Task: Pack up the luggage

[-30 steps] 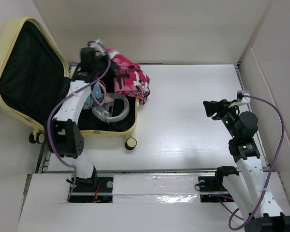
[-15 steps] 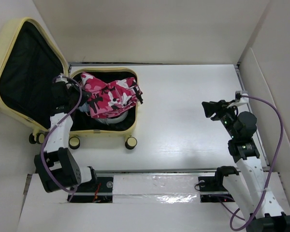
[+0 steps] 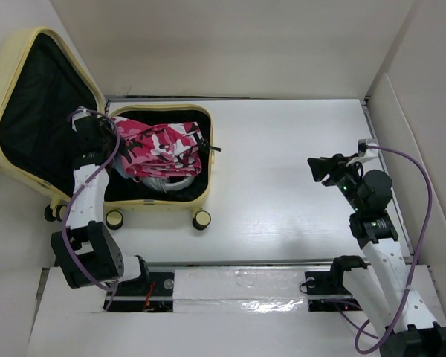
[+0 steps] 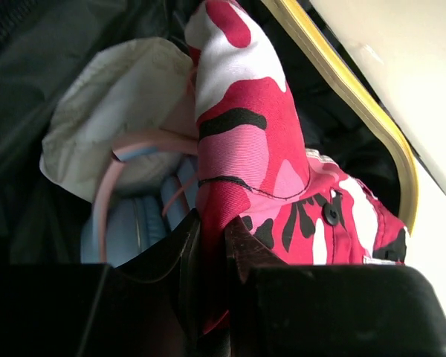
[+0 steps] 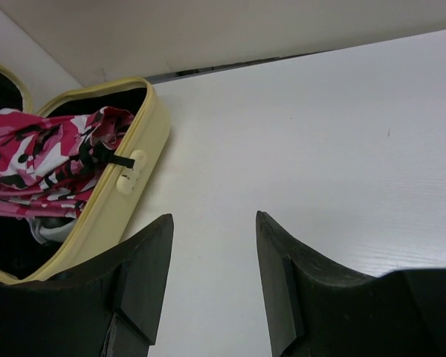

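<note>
So the pale-yellow hard-shell suitcase [image 3: 167, 204] sits open at the white surface's [image 3: 282, 163] far-left edge, lid tipped left. The left pincer [image 4: 212, 253] is clamped on pink camo cloth [image 3: 160, 145] inside it. The right pincer [image 3: 317, 168] is apart over bare surface, well clear of the rim.

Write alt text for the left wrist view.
Left gripper shut on a pink camo cloth inside the luggage. Behind it lie a white fabric item and a pale blue one with pink straps; white table beyond the yellow rim.
</note>
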Controlling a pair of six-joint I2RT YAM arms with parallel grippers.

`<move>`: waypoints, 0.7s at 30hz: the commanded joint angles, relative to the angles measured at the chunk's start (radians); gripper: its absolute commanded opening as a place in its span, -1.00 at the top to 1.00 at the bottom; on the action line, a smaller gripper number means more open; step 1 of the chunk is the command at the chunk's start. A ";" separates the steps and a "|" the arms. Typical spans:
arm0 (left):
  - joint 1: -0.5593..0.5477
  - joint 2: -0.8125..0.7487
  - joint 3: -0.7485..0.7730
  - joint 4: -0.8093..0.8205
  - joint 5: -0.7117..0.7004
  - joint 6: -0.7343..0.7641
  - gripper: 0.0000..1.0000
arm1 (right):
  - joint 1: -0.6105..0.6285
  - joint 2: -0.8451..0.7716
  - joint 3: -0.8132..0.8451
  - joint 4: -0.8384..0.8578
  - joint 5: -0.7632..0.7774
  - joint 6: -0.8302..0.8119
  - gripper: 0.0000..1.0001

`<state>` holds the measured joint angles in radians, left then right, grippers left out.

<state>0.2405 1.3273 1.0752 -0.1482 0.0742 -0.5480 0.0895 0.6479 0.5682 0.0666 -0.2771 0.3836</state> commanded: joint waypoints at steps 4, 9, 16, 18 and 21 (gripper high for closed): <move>0.026 -0.011 0.107 0.038 -0.270 0.057 1.00 | 0.009 -0.007 -0.001 0.025 -0.020 -0.018 -0.09; 0.026 0.001 0.118 0.016 -0.327 0.054 1.00 | 0.009 0.006 -0.001 0.032 -0.028 -0.017 -0.09; 0.037 -0.011 0.023 0.033 -0.323 0.034 0.99 | 0.018 0.002 0.001 0.030 -0.028 -0.018 -0.10; 0.037 -0.017 -0.010 0.054 -0.269 0.025 0.67 | 0.018 0.002 0.001 0.030 -0.028 -0.018 -0.17; 0.037 -0.043 -0.066 0.078 -0.235 0.007 0.05 | 0.027 0.009 0.004 0.025 -0.027 -0.022 -0.19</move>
<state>0.2512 1.3380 1.0481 -0.1287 -0.1188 -0.5430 0.0998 0.6567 0.5674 0.0669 -0.2932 0.3805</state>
